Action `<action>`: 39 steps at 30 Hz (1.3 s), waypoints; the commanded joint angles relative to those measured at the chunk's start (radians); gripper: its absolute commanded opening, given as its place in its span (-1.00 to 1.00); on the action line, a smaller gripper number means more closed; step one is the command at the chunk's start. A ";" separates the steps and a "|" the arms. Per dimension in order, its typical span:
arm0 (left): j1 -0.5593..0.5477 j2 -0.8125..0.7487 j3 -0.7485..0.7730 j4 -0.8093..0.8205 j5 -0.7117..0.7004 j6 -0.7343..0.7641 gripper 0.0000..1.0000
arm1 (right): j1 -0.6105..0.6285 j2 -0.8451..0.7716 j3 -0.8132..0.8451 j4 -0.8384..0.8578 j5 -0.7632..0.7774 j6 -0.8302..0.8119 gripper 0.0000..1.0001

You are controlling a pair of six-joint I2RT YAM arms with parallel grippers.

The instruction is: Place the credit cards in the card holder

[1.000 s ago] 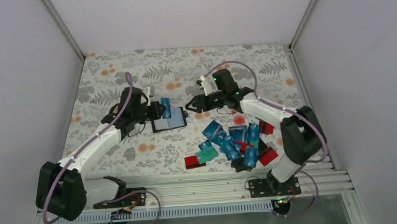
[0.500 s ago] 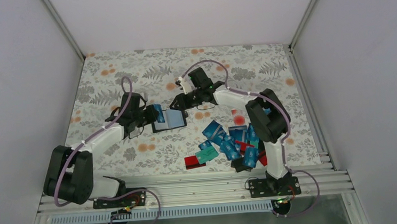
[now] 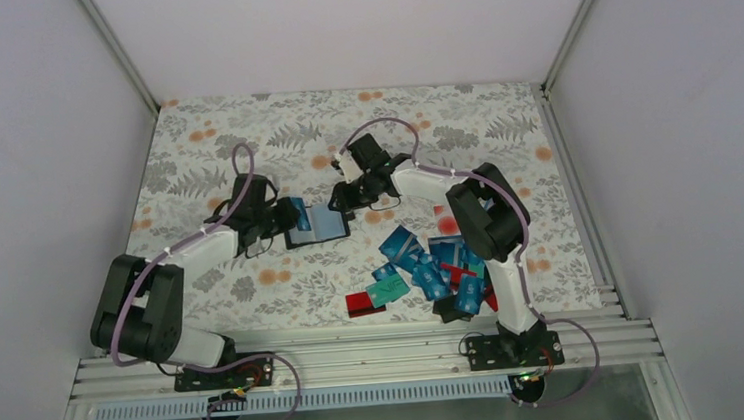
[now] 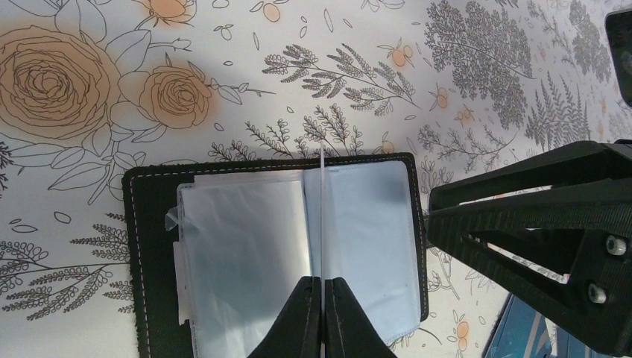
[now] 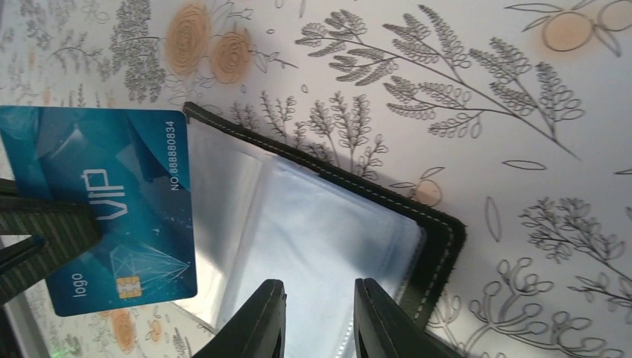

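The black card holder (image 3: 321, 226) lies open on the flowered mat, its clear grey-blue sleeves facing up. My left gripper (image 3: 288, 215) is shut on a blue VIP credit card (image 5: 104, 209) and holds it on edge above the holder's middle fold; the left wrist view shows the card as a thin line (image 4: 321, 216) over the holder (image 4: 153, 246). My right gripper (image 5: 317, 298) hovers over the right-hand sleeve near the holder's black stitched rim (image 5: 440, 239). Its jaws stand a little apart with nothing between them. More credit cards (image 3: 433, 265) lie in a heap to the right.
A red card (image 3: 363, 304) and a teal one (image 3: 387, 289) lie at the near edge of the heap. The right gripper's fingers (image 4: 536, 179) stand close beside the holder's right edge. Grey walls enclose the mat on three sides.
The right arm has come down and slightly left beside the holder's right side and its jaws have narrowed. The left gripper, still holding the blue card, has drawn slightly left.
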 commanded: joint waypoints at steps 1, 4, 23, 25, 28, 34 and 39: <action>0.005 0.021 0.003 0.053 0.021 -0.002 -0.95 | -0.012 -0.027 -0.021 -0.022 0.058 -0.031 -0.50; 0.005 0.035 0.002 0.070 0.036 -0.011 -0.95 | -0.016 -0.023 -0.047 -0.010 0.054 -0.029 -0.53; 0.005 0.091 -0.033 0.158 0.087 -0.083 -0.95 | -0.021 -0.030 -0.183 0.047 0.055 0.003 -0.73; 0.005 0.098 -0.036 0.169 0.095 -0.091 -0.95 | -0.021 -0.029 -0.184 0.049 0.053 0.005 -0.74; 0.006 0.100 -0.042 0.176 0.102 -0.100 -0.95 | -0.021 -0.031 -0.193 0.052 0.052 0.006 -0.75; 0.005 0.111 -0.057 0.205 0.118 -0.120 -0.95 | -0.021 -0.031 -0.207 0.056 0.053 0.009 -0.76; 0.008 0.128 -0.072 0.227 0.126 -0.136 -0.95 | -0.020 -0.031 -0.221 0.061 0.053 0.015 -0.77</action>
